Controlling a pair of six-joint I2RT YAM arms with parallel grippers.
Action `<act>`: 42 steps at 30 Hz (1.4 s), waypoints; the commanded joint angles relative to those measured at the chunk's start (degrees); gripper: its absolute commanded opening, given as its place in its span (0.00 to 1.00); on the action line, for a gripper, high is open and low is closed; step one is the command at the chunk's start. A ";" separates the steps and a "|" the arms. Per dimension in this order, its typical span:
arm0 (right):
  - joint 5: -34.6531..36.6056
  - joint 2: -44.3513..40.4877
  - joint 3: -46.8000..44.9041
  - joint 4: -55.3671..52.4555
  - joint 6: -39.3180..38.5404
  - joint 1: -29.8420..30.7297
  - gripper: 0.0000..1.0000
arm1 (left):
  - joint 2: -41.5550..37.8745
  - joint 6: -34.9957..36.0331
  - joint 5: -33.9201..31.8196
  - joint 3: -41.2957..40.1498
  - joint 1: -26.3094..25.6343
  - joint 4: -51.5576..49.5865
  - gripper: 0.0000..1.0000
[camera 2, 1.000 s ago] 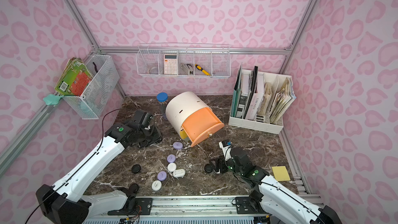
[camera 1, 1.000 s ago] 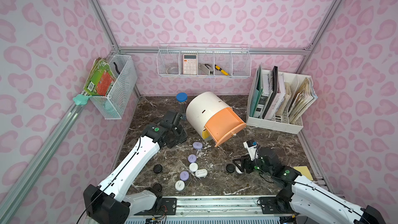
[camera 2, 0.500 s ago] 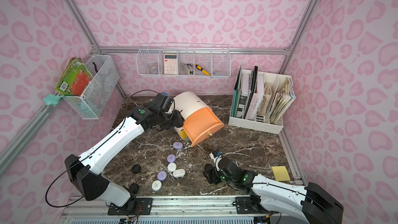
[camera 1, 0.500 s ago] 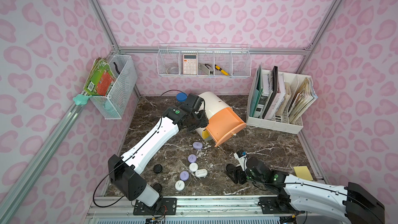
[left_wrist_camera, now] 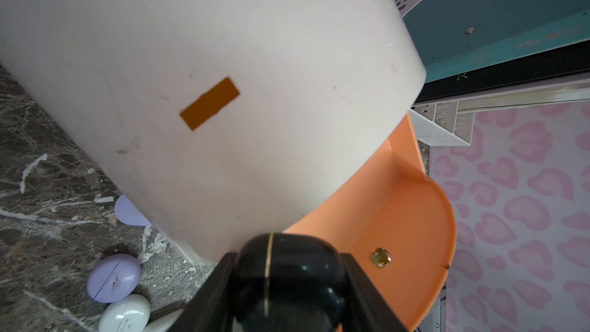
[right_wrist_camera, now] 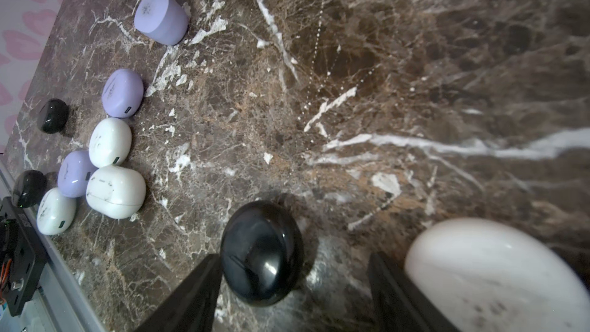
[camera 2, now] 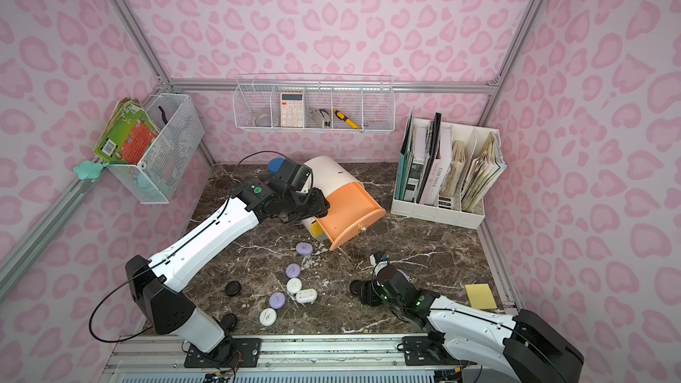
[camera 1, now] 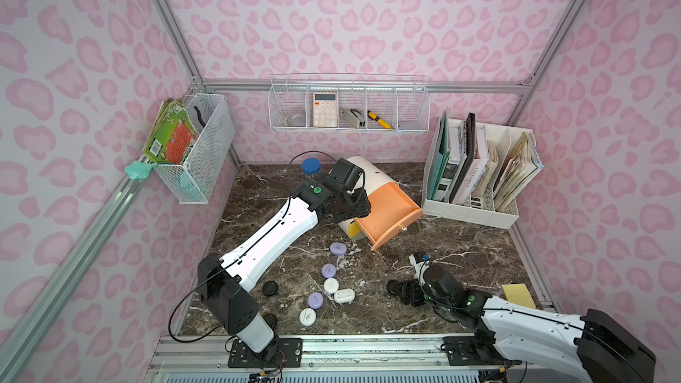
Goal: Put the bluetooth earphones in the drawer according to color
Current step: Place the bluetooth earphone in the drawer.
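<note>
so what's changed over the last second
The left hand, shut on a black case, swung from the table beside the cabinet up to the open peach drawer. The right hand sank lower, open around a second black case. Cabinet and loose cases stayed put.

Pink leopard-print walls (camera 1: pixel 368 12) enclose a dark brown marble worktop (camera 1: pixel 460 248). A white wire shelf (camera 1: pixel 412 112) hangs on the back wall, a wire basket (camera 1: pixel 210 163) on the left wall. A white file rack (camera 1: pixel 471 213) stands at the worktop's back right corner.
</note>
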 commanded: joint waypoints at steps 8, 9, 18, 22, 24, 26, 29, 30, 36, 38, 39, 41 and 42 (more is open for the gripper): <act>1.74 2.46 1.68 -0.81 -3.32 3.34 0.75 | 1.14 1.18 1.89 1.02 -1.73 1.50 0.32; 1.70 2.87 1.82 -0.85 -3.34 3.51 0.75 | 0.68 1.17 1.73 0.57 -1.86 1.57 0.33; 1.86 5.28 3.38 -1.87 -3.77 3.60 0.75 | -4.29 0.28 0.09 -4.69 -2.00 1.71 0.33; 2.24 6.67 4.07 -1.79 -3.97 3.63 0.75 | -3.32 1.07 1.83 -3.10 -2.08 1.92 0.33; 2.59 7.52 4.64 -2.26 -3.99 3.62 0.75 | -1.59 1.65 2.42 -1.21 -2.35 1.42 0.33; 3.24 8.43 5.22 -3.02 -3.99 3.80 0.74 | -0.03 2.21 2.64 0.74 -2.77 0.80 0.33; 5.03 9.72 6.09 -4.21 -3.67 4.43 0.72 | 2.48 3.17 2.59 3.64 -3.42 -0.32 0.33; 5.63 10.10 6.33 -4.57 -3.57 4.62 0.72 | 3.40 3.41 2.24 4.58 -3.55 -0.93 0.33; 8.05 12.60 7.50 -5.63 -3.16 5.68 0.65 | 8.30 4.49 1.51 8.34 -3.57 -3.97 0.35; 8.41 13.57 7.99 -5.81 -3.27 5.93 0.64 | 9.38 4.60 1.16 9.17 -3.58 -4.97 0.38; 8.64 14.01 8.25 -5.85 -3.28 6.16 0.64 | 9.68 4.69 1.08 9.38 -3.57 -5.25 0.42; 8.70 14.83 8.64 -5.65 -3.34 6.34 0.64 | 9.73 4.78 1.06 9.69 -3.62 -5.46 0.49; 8.65 15.26 8.81 -5.41 -3.32 6.45 0.63 | 9.48 4.78 1.06 9.81 -3.57 -5.59 0.54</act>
